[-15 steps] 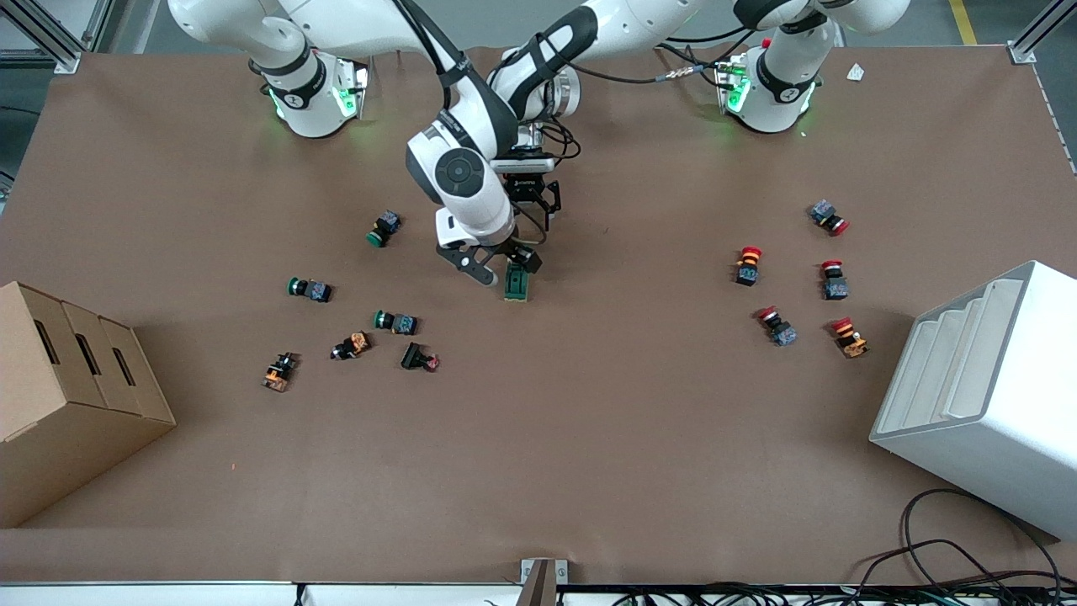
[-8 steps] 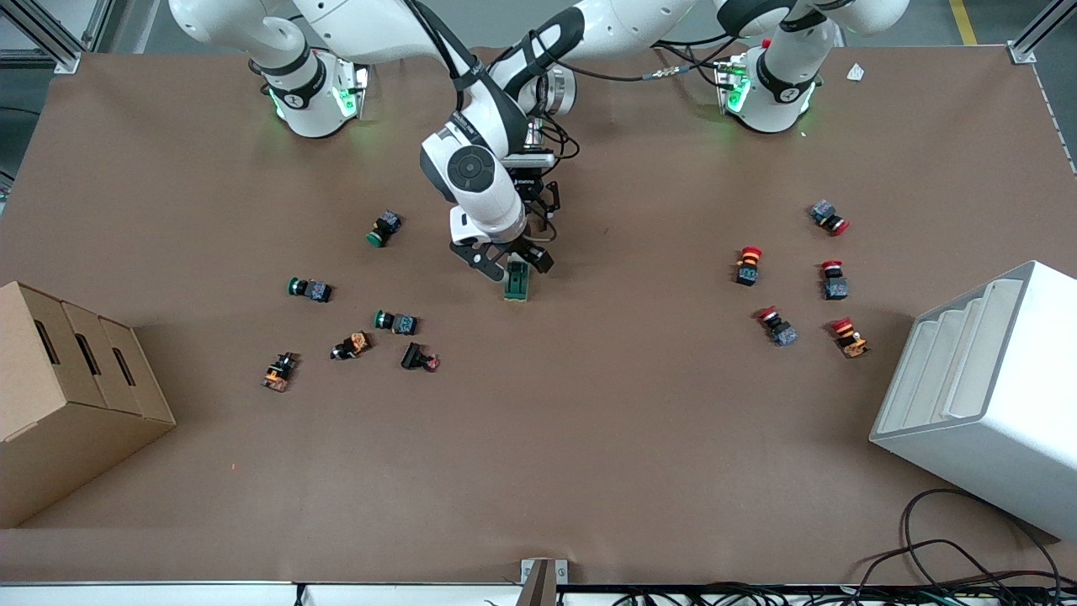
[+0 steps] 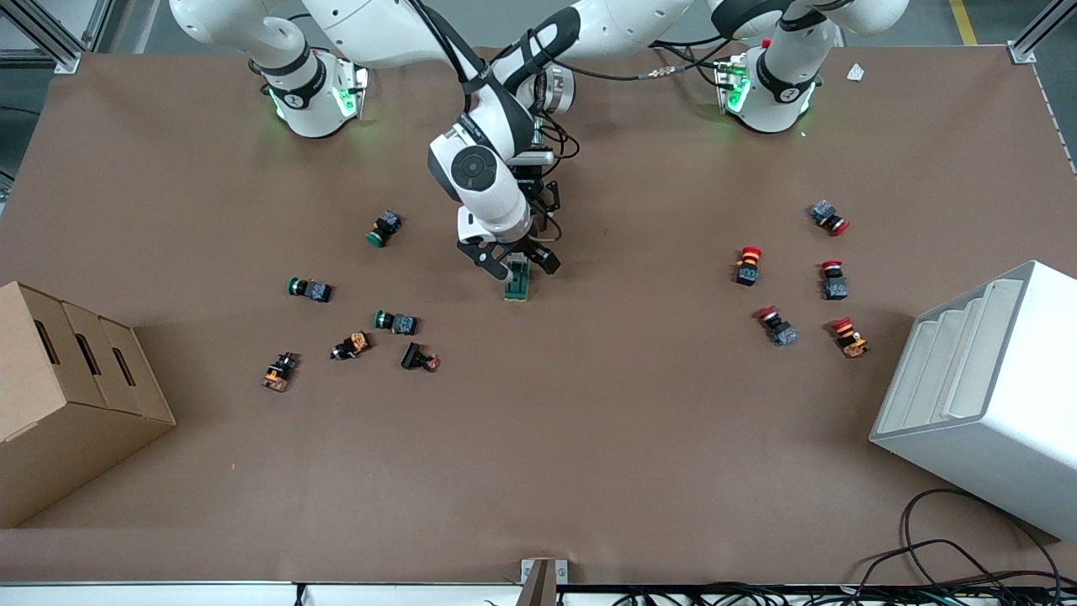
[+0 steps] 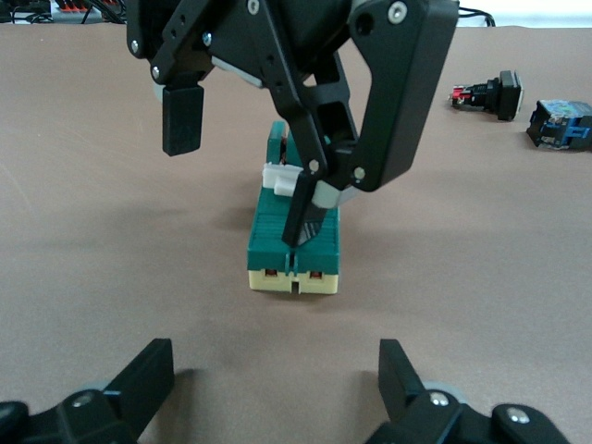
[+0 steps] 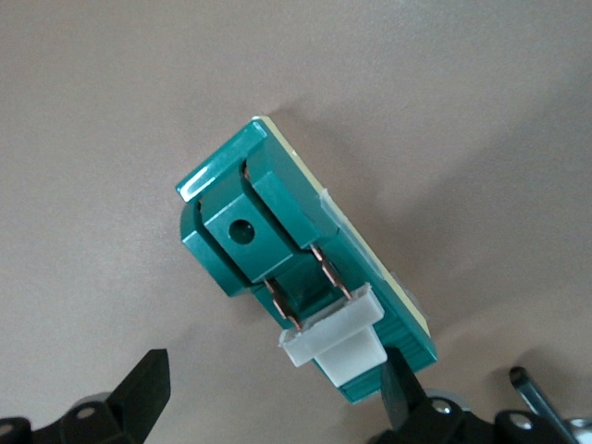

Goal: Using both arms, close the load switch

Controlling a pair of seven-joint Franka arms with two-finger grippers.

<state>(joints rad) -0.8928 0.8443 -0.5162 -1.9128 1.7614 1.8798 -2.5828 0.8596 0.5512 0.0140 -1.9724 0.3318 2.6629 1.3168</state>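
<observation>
Load switch (image 3: 517, 284) lies mid-table; right gripper (image 3: 514, 260) spread wide straddles its white lever (image 4: 286, 179); left gripper (image 4: 277, 393) gapes just beside it.

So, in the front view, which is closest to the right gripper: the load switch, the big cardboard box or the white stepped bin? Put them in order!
Measured from the right gripper:
1. The load switch, right under it at mid-table.
2. The white stepped bin, at the left arm's end of the table, nearer to the front camera.
3. The cardboard box, at the right arm's end, a bit farther off.
</observation>
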